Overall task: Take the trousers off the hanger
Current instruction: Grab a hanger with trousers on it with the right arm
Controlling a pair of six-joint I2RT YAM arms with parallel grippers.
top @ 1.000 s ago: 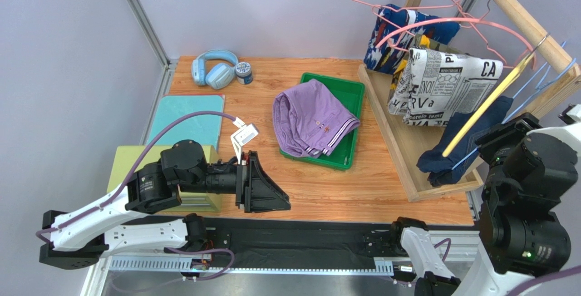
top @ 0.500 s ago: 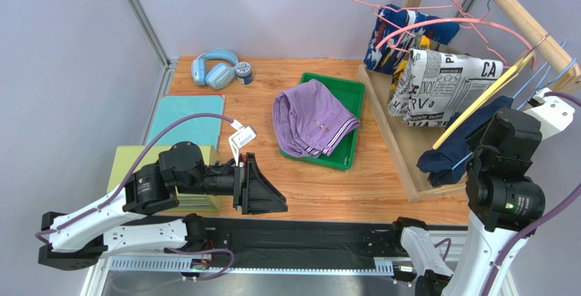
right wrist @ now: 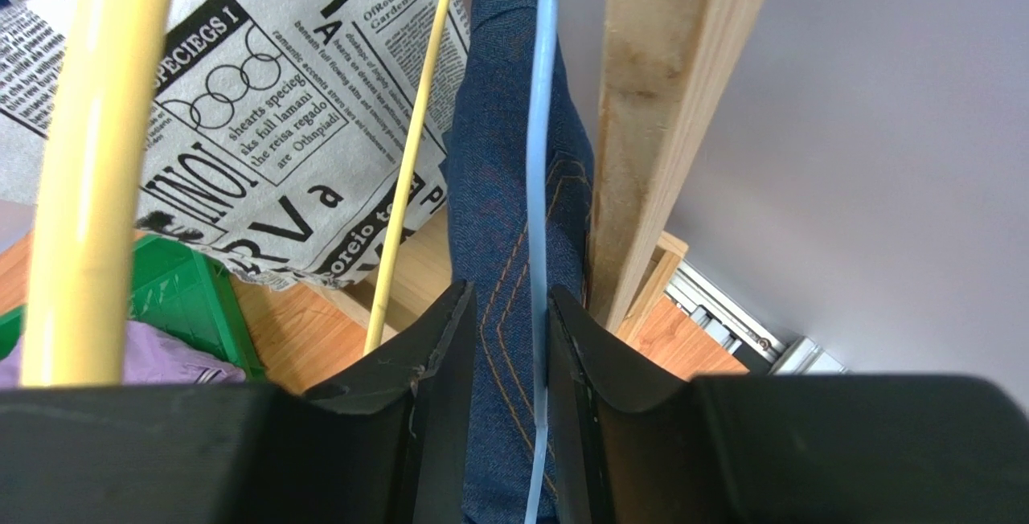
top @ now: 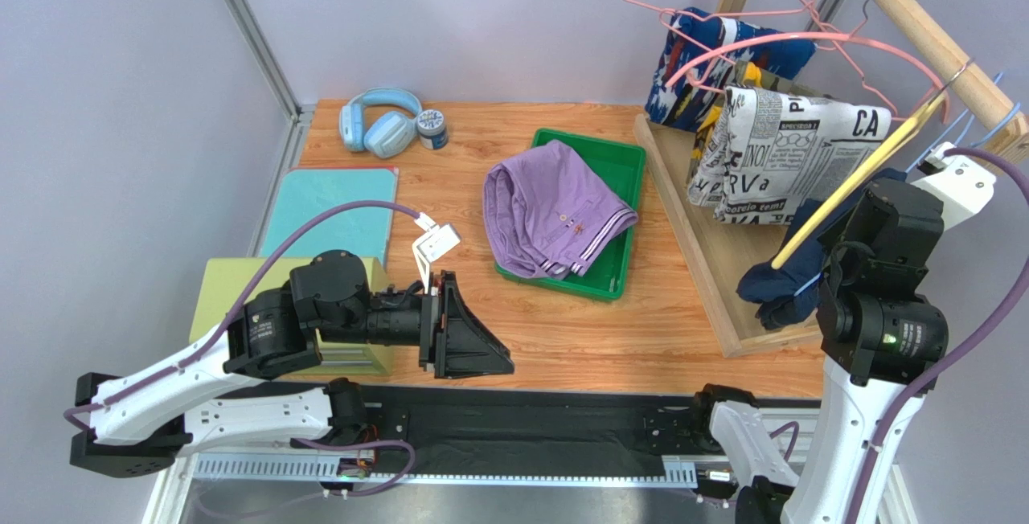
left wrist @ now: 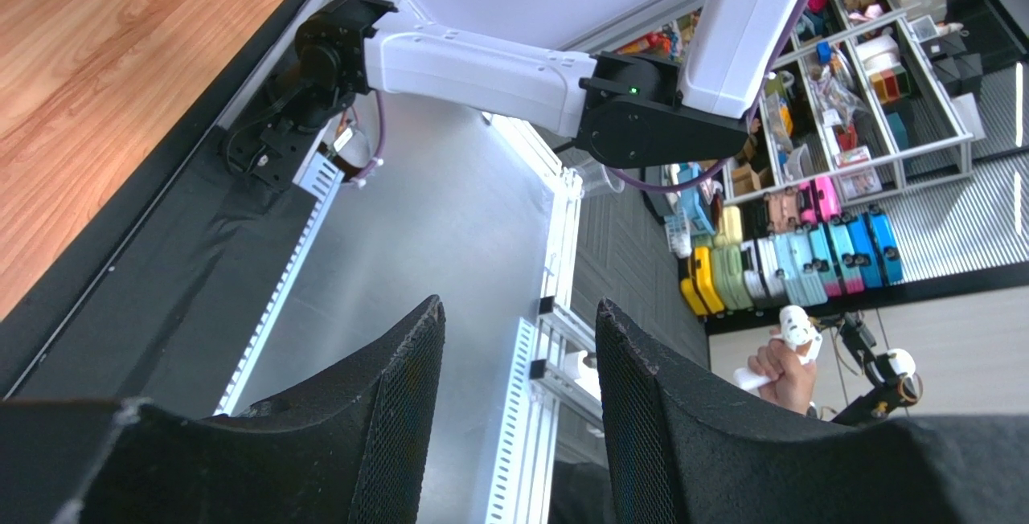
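The dark blue denim trousers point(top: 773, 289) point(right wrist: 501, 126) hang on a thin blue hanger point(right wrist: 540, 126) at the rack's near end. My right gripper point(right wrist: 507, 295) is shut on a fold of the denim with the blue wire between its jaws; in the top view its fingers are hidden under the wrist. Newsprint trousers point(top: 785, 150) point(right wrist: 278, 102) hang beside a yellow hanger point(top: 846, 199). Behind them are the blue-white-red print trousers point(top: 701, 60) and a bit of the camouflage pair point(top: 715, 126). The purple trousers point(top: 550, 211) lie in the green tray point(top: 616, 150). My left gripper point(top: 501, 361) point(left wrist: 519, 307) is open, holding nothing, near the front edge.
The wooden rack has a base board point(top: 713, 247) and a sloping rail point(top: 930, 30) with pink hangers point(top: 773, 18). Blue headphones point(top: 381, 120) and a small jar point(top: 431, 129) sit at the back left. A teal sheet point(top: 332, 211) and a yellow-green block point(top: 230, 283) lie to the left.
My right arm has swung up and back toward the rack, and its jaws have narrowed onto the denim and the blue wire. The left arm has barely moved.
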